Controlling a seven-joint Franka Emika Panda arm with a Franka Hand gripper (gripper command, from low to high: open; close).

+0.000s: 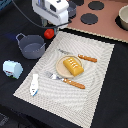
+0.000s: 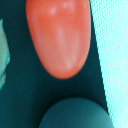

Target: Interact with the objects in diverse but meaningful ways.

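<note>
Location of work: at the far edge of the placemat [image 1: 75, 62], toward the exterior view's left, where the arm hangs over the red tomato [image 1: 49, 33].
Hand: the hand [image 1: 50, 22] is low above the tomato; its fingers are spread wide open. Nothing is seen pinched.
Tomato: resting on the dark table [image 1: 15, 110], just beside the dark grey pot [image 1: 31, 46] and at the placemat's corner. The wrist view shows the tomato [image 2: 59, 35] large and close, with a dark rounded form [image 2: 75, 115] near it, unidentified.
Other items: bread loaf [image 1: 73, 65] on the plate [image 1: 61, 68], milk carton [image 1: 12, 68] and white bottle [image 1: 34, 83] well apart, untouched.
Step in hand: judged to be an approach to grasp the tomato.
Next move: calls for centring over the tomato, descending, and closing gently; a round, smooth item may roll toward the pot.
</note>
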